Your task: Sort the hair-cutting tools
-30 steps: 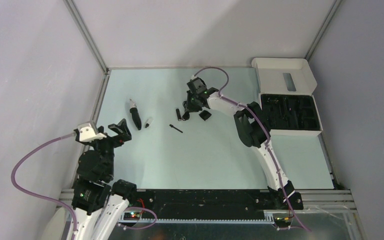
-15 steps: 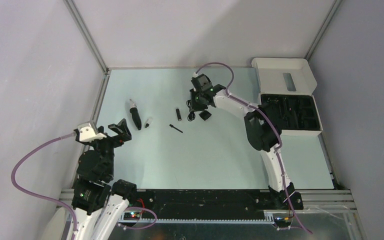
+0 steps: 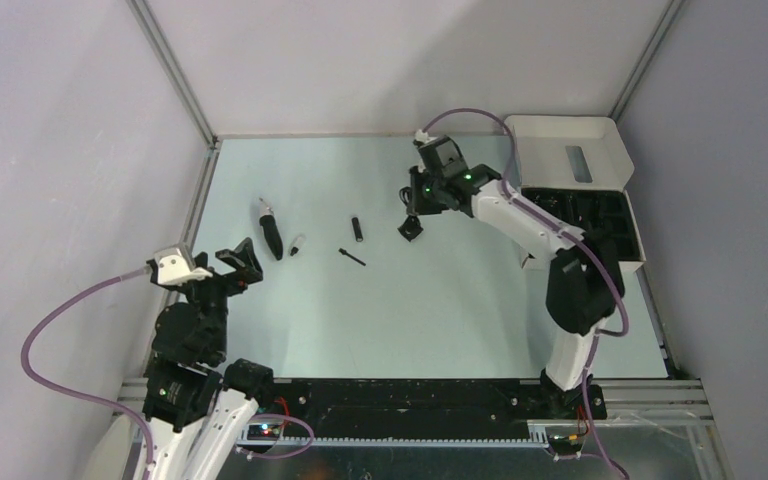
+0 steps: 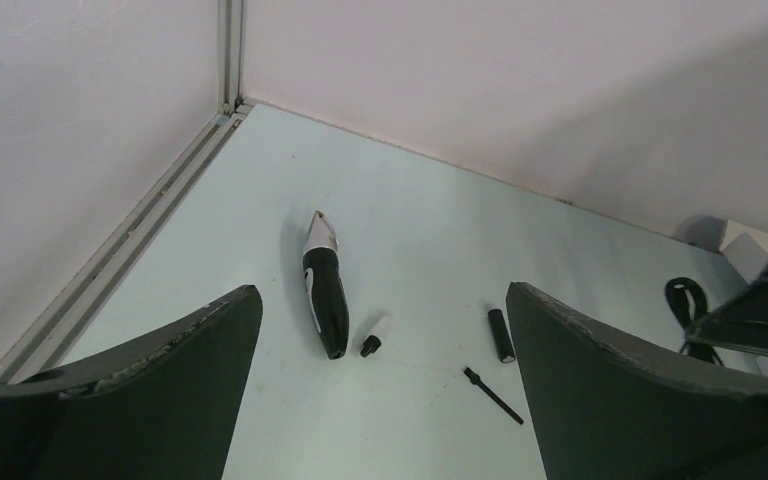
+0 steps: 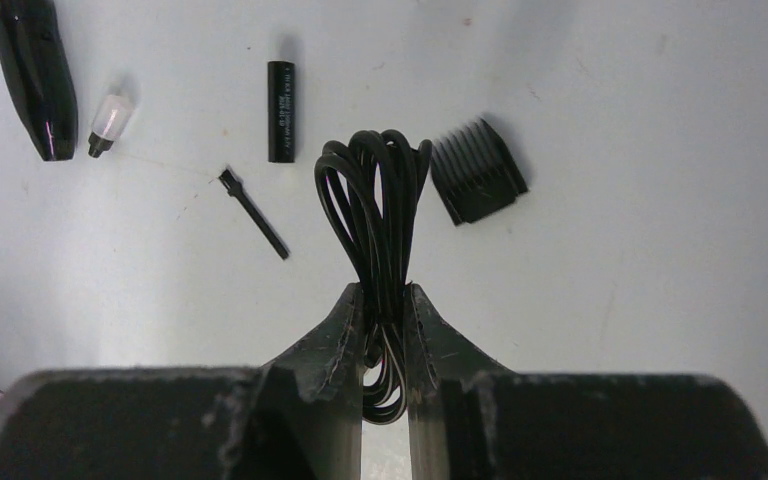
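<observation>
My right gripper (image 5: 384, 292) is shut on a coiled black cable (image 5: 375, 200), held above the table close to the squarish comb attachment (image 5: 478, 170). In the top view this gripper (image 3: 412, 197) hangs just behind the comb (image 3: 411, 229). The other hair-cutting tools lie to the left: a short cylinder (image 3: 357, 229), a thin stick (image 3: 352, 257), a small capped piece (image 3: 296, 243) and the tapered trimmer body (image 3: 271, 232). My left gripper (image 4: 382, 292) stands wide open at the near left with nothing in it, looking over the trimmer (image 4: 324, 290) and stick (image 4: 493, 395).
A white box with a black moulded insert (image 3: 580, 225) and its raised lid (image 3: 568, 150) stands at the back right. The enclosure's metal rail (image 4: 140, 225) runs along the left edge, with walls at the left and back.
My right gripper has moved right and back toward the box, carrying the coiled cable away from the spot beside the cylinder. The left arm has not moved.
</observation>
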Controlling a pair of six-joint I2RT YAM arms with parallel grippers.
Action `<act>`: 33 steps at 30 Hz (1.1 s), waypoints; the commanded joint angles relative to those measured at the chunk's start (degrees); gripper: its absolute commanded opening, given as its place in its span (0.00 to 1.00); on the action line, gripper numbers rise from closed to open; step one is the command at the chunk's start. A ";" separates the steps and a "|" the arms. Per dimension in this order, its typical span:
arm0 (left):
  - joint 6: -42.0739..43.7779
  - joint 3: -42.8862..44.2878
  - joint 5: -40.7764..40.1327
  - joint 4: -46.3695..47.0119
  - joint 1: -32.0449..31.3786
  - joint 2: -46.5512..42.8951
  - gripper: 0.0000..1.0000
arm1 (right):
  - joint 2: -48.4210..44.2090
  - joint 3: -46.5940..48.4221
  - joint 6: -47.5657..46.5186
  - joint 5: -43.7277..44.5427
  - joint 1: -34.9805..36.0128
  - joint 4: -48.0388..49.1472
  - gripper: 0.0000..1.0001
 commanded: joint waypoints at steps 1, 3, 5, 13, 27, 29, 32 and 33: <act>0.01 1.77 0.45 1.16 -0.56 -1.07 1.00 | -9.50 -5.56 -1.79 0.58 -3.28 0.47 0.00; 0.00 1.75 0.30 1.19 -0.77 -1.46 1.00 | -12.71 -8.31 -2.23 1.32 -4.81 0.45 0.00; 0.00 1.77 0.11 1.20 -0.96 -1.82 1.00 | -15.47 -10.56 -2.69 2.81 -6.50 0.08 0.00; 0.00 1.77 -0.81 0.90 -2.08 -2.93 1.00 | -22.78 -12.50 -5.41 4.26 -14.76 -7.23 0.00; 0.97 1.55 -4.29 0.79 -7.30 -5.01 1.00 | -34.13 -18.35 -16.69 16.97 -27.68 -8.04 0.00; 1.16 1.51 -5.26 0.68 -8.37 -5.22 1.00 | -33.80 -18.49 -18.95 19.85 -29.62 -7.62 0.00; 1.30 1.43 -6.32 0.56 -9.81 -5.48 1.00 | -33.26 -18.54 -22.20 18.00 -33.34 -6.41 0.00; 1.35 1.40 -6.48 0.55 -10.63 -5.60 1.00 | -32.78 -18.51 -22.85 17.47 -34.19 -5.68 0.00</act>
